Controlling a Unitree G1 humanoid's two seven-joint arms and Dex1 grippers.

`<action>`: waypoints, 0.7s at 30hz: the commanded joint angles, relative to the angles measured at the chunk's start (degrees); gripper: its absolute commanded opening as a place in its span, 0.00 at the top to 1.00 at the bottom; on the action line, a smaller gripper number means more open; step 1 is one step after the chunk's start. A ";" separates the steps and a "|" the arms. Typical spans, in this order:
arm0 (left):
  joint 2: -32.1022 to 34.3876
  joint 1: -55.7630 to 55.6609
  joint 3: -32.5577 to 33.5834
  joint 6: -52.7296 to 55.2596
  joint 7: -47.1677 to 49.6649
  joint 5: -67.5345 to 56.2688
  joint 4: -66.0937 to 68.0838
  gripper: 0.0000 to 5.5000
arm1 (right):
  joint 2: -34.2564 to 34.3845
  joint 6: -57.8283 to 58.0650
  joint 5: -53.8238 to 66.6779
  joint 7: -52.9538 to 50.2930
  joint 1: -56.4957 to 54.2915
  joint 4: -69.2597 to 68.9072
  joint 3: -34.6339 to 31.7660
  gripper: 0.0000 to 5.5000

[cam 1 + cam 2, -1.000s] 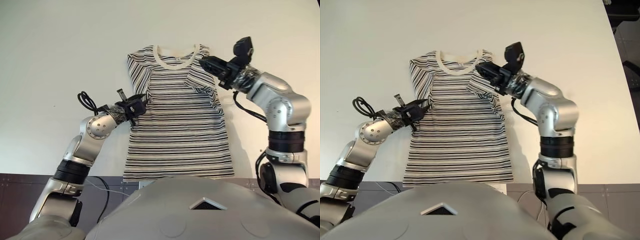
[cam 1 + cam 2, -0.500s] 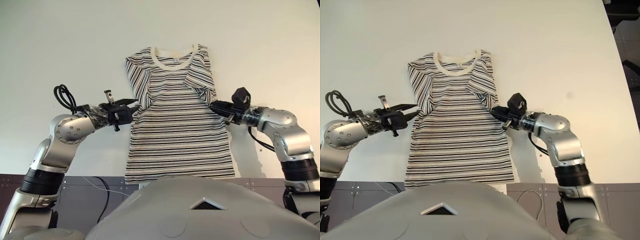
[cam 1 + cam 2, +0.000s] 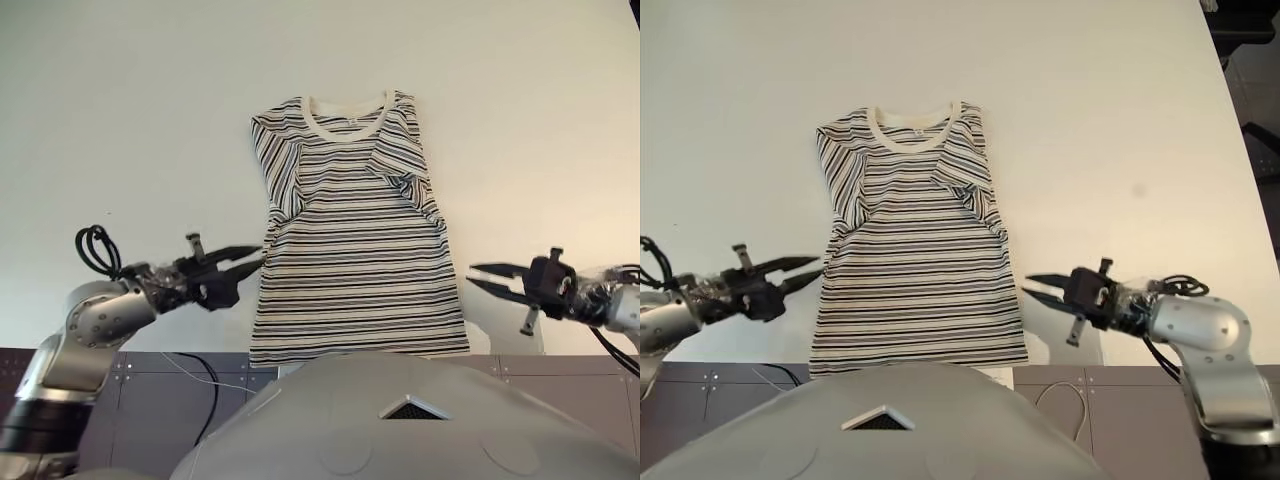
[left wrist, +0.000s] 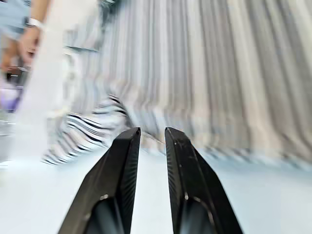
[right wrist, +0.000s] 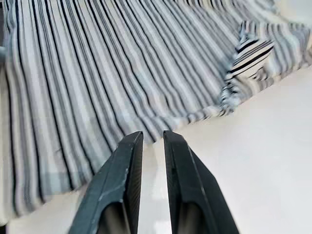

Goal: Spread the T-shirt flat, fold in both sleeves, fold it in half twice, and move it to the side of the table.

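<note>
T-shirt [image 3: 350,220]: striped, lies flat on the white table [image 3: 120,100], about midway between its left and right edges. Collar [image 3: 347,118] points to the far edge, hem [image 3: 355,345] sits at the near edge. Both sleeves are folded in over the body: left sleeve [image 3: 275,160] is a narrow flap along the left side, right sleeve [image 3: 400,165] a wider bunched flap with a few wrinkles below it. Body is not folded in half.

Left gripper [image 3: 255,257]: low, near the near edge, tips aimed at the shirt's left side about midway up. Its 2 fingers [image 4: 127,161] are parted by a narrow gap with nothing between them. In the left wrist view the tips sit over bare table just beside the fabric edge. Can't tell if they touch it.

Right gripper [image 3: 472,275]: mirror position on the right, near the near edge, tips aimed at the shirt's lower right side. Fingers [image 5: 129,161] are slightly parted, nothing gripped, over bare table just beside the fabric.
</note>
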 commanded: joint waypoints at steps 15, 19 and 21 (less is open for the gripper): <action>-16.84 -48.61 -23.72 -6.33 7.65 20.35 54.87 0.83 | 23.05 -23.33 -21.35 -8.38 -59.51 78.63 26.04 0.86; -20.71 -59.31 -27.79 -8.50 13.64 25.51 73.49 0.83 | 24.84 -26.98 -27.46 -16.04 -68.21 94.52 28.58 0.86; -21.78 -62.17 -28.69 -9.18 16.19 26.44 78.34 0.83 | 25.80 -27.47 -28.28 -19.45 -71.48 98.80 28.28 0.86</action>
